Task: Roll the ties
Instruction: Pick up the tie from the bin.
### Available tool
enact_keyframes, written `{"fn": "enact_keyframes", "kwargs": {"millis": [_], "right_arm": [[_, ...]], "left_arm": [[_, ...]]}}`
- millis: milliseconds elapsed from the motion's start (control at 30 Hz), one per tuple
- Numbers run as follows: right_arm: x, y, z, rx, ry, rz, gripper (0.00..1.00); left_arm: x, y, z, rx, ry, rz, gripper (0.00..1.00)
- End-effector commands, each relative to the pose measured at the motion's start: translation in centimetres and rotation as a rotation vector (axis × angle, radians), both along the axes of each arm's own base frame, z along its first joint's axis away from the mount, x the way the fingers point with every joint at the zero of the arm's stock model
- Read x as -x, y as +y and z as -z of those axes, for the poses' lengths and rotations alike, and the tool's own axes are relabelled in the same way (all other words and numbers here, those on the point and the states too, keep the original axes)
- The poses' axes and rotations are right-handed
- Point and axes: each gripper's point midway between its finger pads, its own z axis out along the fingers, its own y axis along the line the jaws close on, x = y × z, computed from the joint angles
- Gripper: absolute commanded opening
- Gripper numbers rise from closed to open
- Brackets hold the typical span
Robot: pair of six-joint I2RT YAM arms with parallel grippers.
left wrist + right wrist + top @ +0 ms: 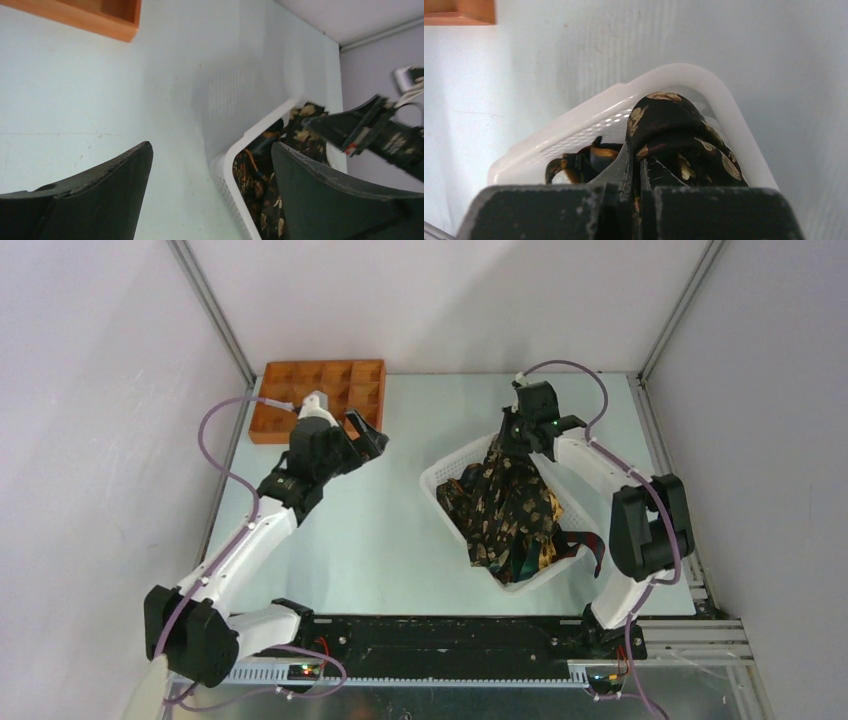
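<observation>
Ties point(505, 512) piled in a white basket point(437, 472) on the counter point(390, 540), right of centre. One is raised at the basket's far end, pinched in the right gripper point(517, 436), jaws clamped tight on the fabric. Left gripper point(368, 436) spread wide, holding nothing, over bare counter just beside the orange tray point(290, 372) at far left.

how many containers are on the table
2: an orange compartment tray at the far left corner, and a white plastic mesh basket of dark leaf-print neckties right of centre.
</observation>
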Motion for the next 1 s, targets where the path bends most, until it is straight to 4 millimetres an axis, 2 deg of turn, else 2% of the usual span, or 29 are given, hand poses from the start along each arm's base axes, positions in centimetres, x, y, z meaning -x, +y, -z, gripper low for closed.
{"fn": "enact_keyframes", "kwargs": {"millis": [0,33,67,200,333,367,467,533,633,733,967], "right_arm": [[0.0,1.7,-9.8,-0.060,-0.250,-0.104,0.00],[0.6,1.8,-11.5,-0.070,-0.292,-0.131,0.00],[1.3,2.5,-12.4,-0.096,-0.307,-0.175,0.00],[4.5,3.8,-17.8,-0.192,-0.414,-0.311,0.00],[7.3,5.7,-21.0,-0.291,-0.430,-0.446,0.00],[8.3,6.4,-22.0,-0.323,-0.426,-0.498,0.00],[9.9,8.1,-23.3,-0.383,-0.405,-0.588,0.00],[10.7,9.3,-24.1,-0.415,-0.398,-0.627,0.00],[11.4,10.9,-25.7,-0.461,-0.411,-0.669,0.00],[11.6,12.3,-26.4,-0.506,-0.394,-0.693,0.00],[12.3,14.3,-27.9,-0.581,-0.394,-0.735,0.00]], "left_arm": [[1.2,-2.1,1.6,0.016,0.016,0.105,0.94],[1.0,-2.7,0.8,0.043,-0.025,0.127,0.94],[1.6,-3.4,0.7,0.074,-0.036,0.168,0.94],[2.1,-5.0,-3.7,0.167,-0.206,0.264,0.94],[3.4,-5.7,-7.6,0.207,-0.348,0.341,0.95],[4.3,-6.0,-8.3,0.221,-0.378,0.377,0.95],[6.2,-6.7,-11.7,0.284,-0.524,0.462,0.95],[7.5,-7.2,-13.1,0.306,-0.576,0.513,0.95],[9.1,-8.4,-13.8,0.297,-0.608,0.586,0.94],[10.2,-9.5,-13.8,0.298,-0.616,0.643,0.93],[11.7,-11.3,-12.4,0.305,-0.588,0.713,0.91]]}}
